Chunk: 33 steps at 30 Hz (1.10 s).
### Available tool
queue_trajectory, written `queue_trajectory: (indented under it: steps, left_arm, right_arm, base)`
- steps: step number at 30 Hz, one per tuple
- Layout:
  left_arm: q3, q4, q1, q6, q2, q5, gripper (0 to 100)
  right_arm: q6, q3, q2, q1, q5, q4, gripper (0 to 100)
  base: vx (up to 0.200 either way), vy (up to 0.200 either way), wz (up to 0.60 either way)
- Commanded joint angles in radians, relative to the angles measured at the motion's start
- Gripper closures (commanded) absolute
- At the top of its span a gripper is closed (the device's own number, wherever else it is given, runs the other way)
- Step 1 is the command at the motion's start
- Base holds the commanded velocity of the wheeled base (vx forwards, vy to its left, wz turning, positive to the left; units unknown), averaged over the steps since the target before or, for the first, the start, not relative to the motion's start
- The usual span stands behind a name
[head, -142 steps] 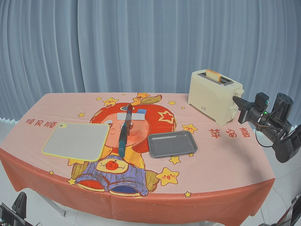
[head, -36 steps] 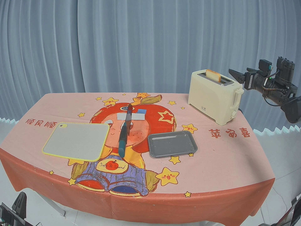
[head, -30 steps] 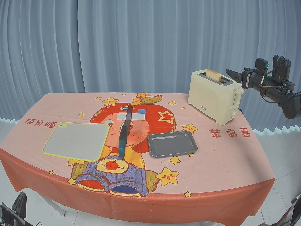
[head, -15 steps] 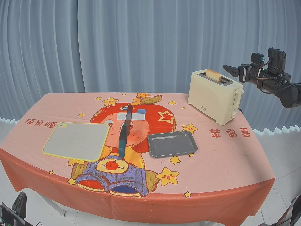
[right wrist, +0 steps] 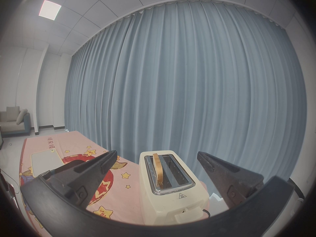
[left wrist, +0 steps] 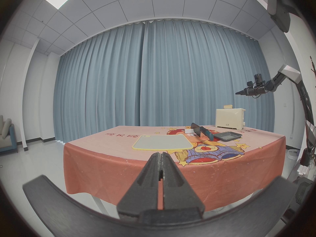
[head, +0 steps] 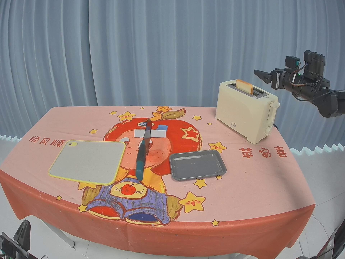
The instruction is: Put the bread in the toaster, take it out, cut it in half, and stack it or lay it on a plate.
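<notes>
Black right fingers (right wrist: 94,167) spread wide, empty, up beside the toaster (right wrist: 164,198); left fingers (left wrist: 148,183) pressed together.

Bread (head: 244,86) upright in toaster (head: 245,112)

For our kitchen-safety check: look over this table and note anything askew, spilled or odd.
Only the knife stands out: its blade seems propped across a small white block, raised off the cloth rather than flat. Nothing looks spilled or damaged.

Lab-like demo room: curtain (head: 161,36) wall, ceiling tiles (left wrist: 164,0), one table (head: 251,184).
</notes>
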Motion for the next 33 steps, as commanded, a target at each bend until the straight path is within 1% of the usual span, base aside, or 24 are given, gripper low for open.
queue_trajectory:
  steps: [1,2,3,8,12,15,23,29,33]
  left_arm:
    - [0.018,0.000,0.000,0.000,-0.001,0.001,100]
    - [0.018,-0.001,0.000,0.000,-0.001,0.001,100]
    - [0.018,-0.001,0.000,0.000,-0.001,0.001,100]
    - [0.018,0.000,0.000,0.000,-0.001,0.001,100]
    - [0.018,-0.001,0.001,0.000,-0.001,0.001,100]
    - [0.018,0.000,0.000,0.000,-0.001,0.001,100]
    - [0.018,-0.001,0.000,0.000,-0.001,0.001,100]
    - [0.018,-0.001,0.001,0.000,-0.001,0.001,100]
    - [0.018,0.000,0.000,0.000,-0.001,0.001,100]
  right_arm:
    - [0.001,-0.051,0.023,0.001,0.001,0.047,0]
    - [0.001,-0.071,0.026,0.001,0.001,0.070,0]
    - [0.001,-0.071,0.026,0.001,0.001,0.070,0]
    - [0.001,-0.208,0.091,0.000,-0.001,0.161,0]
    - [0.001,-0.285,0.140,0.000,-0.001,0.227,0]
    - [0.001,-0.312,0.172,0.000,-0.001,0.231,0]
    - [-0.003,-0.325,0.232,-0.002,-0.002,0.230,0]
    - [-0.003,-0.412,0.318,-0.016,-0.002,0.234,0]
    - [-0.003,-0.438,0.345,-0.016,-0.002,0.240,0]
  base:
    - [0.000,0.000,0.00]
    - [0.000,0.000,0.00]
    - [0.000,0.000,0.00]
    - [0.000,0.000,0.00]
    - [0.000,0.000,0.00]
    - [0.000,0.000,0.00]
    - [0.000,0.000,0.00]
    - [0.000,0.000,0.00]
    - [0.000,0.000,0.00]
